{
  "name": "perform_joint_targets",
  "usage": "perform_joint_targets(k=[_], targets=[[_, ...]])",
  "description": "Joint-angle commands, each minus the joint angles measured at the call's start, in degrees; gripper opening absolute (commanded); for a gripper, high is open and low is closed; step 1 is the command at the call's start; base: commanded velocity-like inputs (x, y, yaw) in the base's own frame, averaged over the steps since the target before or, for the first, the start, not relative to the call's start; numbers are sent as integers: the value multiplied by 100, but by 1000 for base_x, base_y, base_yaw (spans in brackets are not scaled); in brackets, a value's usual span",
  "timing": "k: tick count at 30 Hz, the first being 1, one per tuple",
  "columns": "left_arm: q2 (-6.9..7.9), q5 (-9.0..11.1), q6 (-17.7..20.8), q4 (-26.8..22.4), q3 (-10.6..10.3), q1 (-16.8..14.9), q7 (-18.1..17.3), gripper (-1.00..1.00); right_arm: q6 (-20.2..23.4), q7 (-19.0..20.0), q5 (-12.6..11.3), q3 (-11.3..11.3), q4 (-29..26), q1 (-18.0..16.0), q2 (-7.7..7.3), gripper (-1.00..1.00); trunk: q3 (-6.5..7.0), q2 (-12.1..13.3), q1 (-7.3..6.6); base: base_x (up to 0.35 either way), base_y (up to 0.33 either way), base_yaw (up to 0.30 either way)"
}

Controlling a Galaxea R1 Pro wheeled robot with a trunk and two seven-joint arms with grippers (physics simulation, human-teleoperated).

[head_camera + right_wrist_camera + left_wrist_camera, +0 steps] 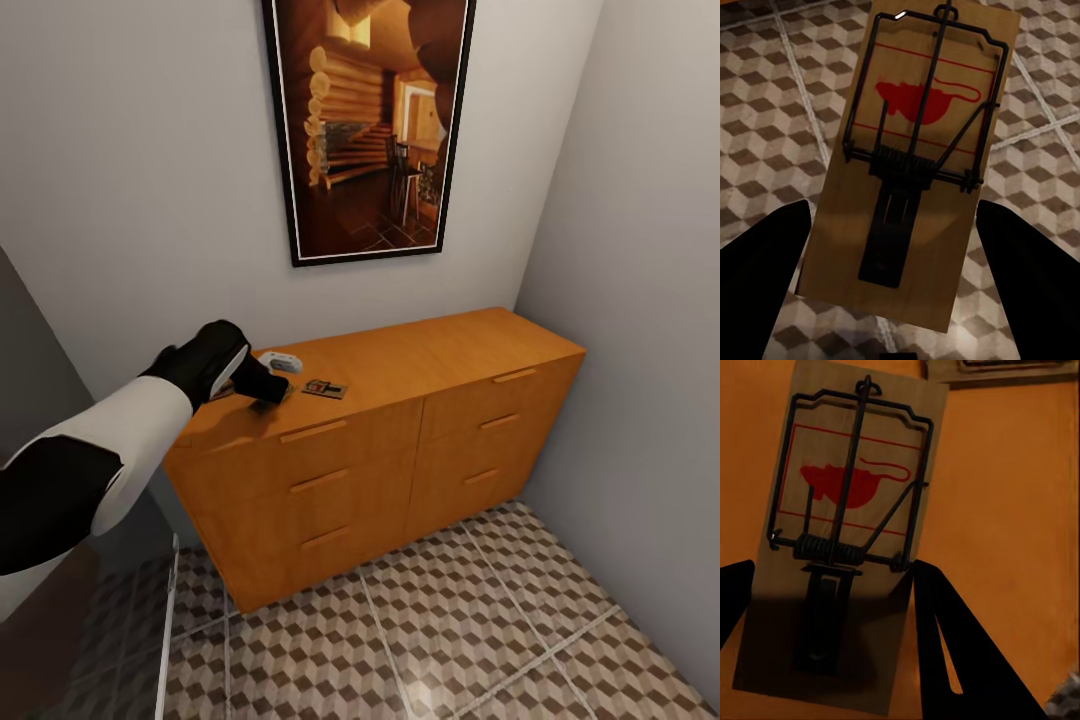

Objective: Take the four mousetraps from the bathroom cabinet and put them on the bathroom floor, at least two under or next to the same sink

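While the right tool (896,247) hangs over the bathroom floor (765,127) with fingers spread either side of one mousetrap (919,165), whether it grips the slab I cannot tell. Farther off, the left tool (262,385) sits on the cabinet (400,420) top, fingers spread around a second trap (844,540), not yet pinching. Another trap (325,388) lies just beyond. No sink appears, so placing looks mostly ahead. The head view gives the room; the wrist views give trap detail.

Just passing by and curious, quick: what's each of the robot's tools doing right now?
Left tool: straddles a cabinet-top mousetrap; grip cannot be told.
Right tool: closed, holding a second mousetrap over the tiled floor.
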Motion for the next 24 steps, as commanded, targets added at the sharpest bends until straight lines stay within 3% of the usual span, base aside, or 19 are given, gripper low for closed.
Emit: perform_joint_targets(k=[1, 11, 24], targets=[[-1, -23, 9, -14, -37, -4, -31, -100, -15, -16, 2, 17, 4, -3, -1, -100, -5, -3, 0, 0, 0, 0], [-46, -7, 25, -289, -34, -11, -31, -100, -15, -16, 2, 17, 4, -3, -2, -100, -5, -3, 0, 0, 0, 0], [-39, -5, 27, -302, -40, -9, -31, -100, -22, -16, 2, 21, 4, -3, -2, -100, 30, -3, 0, 0, 0, 0]])
